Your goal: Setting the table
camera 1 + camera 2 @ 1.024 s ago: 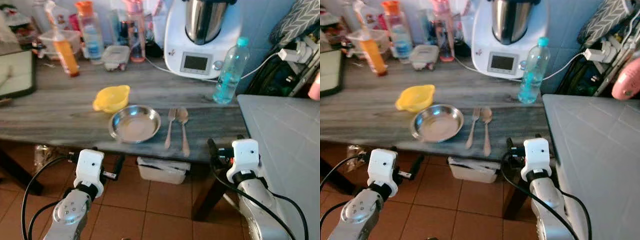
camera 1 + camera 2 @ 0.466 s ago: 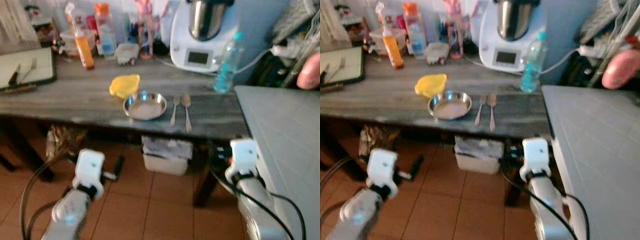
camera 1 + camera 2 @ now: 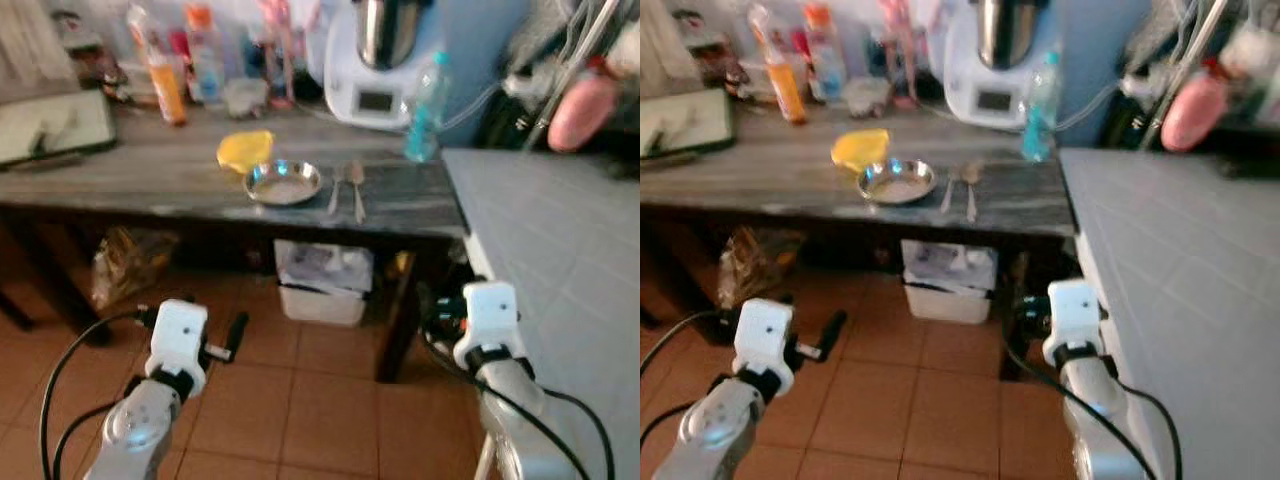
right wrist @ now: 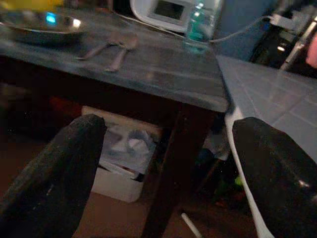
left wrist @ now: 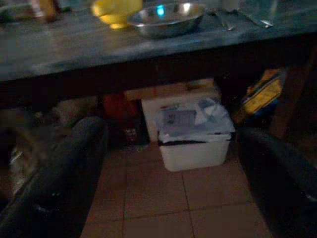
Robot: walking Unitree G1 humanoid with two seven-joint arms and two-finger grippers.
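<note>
On the grey wooden table (image 3: 150,185) a steel plate (image 3: 283,182) lies near the front edge. A yellow bowl (image 3: 245,150) sits just behind it to its left, and a fork (image 3: 336,188) and a spoon (image 3: 357,187) lie side by side to its right. Both arms hang low over the tiled floor, well short of the table. My left gripper (image 5: 171,130) is open with nothing between its fingers (image 5: 64,168). My right gripper (image 4: 168,124) is open and holds nothing; it faces the table's right leg.
A white bin (image 3: 320,285) and a bag (image 3: 125,265) stand under the table. At the back are a white kitchen machine (image 3: 375,60), a water bottle (image 3: 422,108), an orange bottle (image 3: 165,85) and a tray (image 3: 55,125). A grey counter (image 3: 560,230) runs along the right.
The whole view has drawn back: the table now lies farther away and more floor shows. Both arms stay low and the things on the table keep their places.
</note>
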